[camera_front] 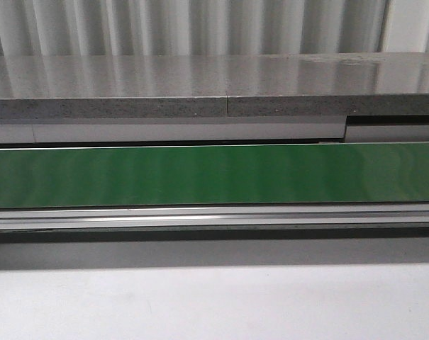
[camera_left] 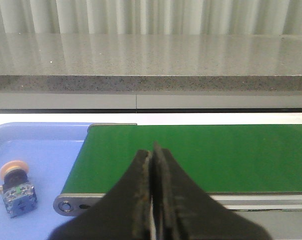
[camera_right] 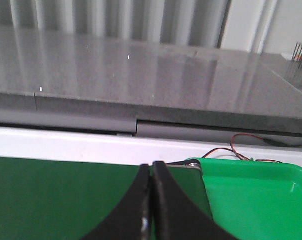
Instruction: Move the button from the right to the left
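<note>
front, left-wrist and right-wrist views of the conveyor station. the button (camera_left: pixel 15 186) lies on its side in the blue tray (camera_left: pixel 41 145) at the left end of the green belt (camera_left: pixel 190 155), orange cap toward the far side and blue-and-clear contact block toward you. it touches neither gripper and rests just left of the belt's end roller (camera_left: pixel 66 205). judged from where it lies, the transfer from right to left looks complete, or nearly so, and the step in hand is to keep both arms clear and parked.

to do this well, you hold the left gripper (camera_left: pixel 151 165) over the near edge of the belt and do not sweep it leftward across the tray, since the button is small, rounded at the cap and could roll or be knocked by a passing finger. you likewise keep the right gripper (camera_right: pixel 151 172) back from the belt. the green tray (camera_right: pixel 255 200) at the right end shows no button on the part you can see; its nearer portion is hidden behind the fingers.

gripper state: the left fingers (camera_left: pixel 141 190) are pressed together with only a hairline seam between them and carry nothing. the right fingers (camera_right: pixel 165 200) meet the same way, tips together, nothing between them. the front view shows only the belt, its rail and the grey counter (camera_front: pixel 214 78) beyond; neither arm nor the button appears there.
</note>
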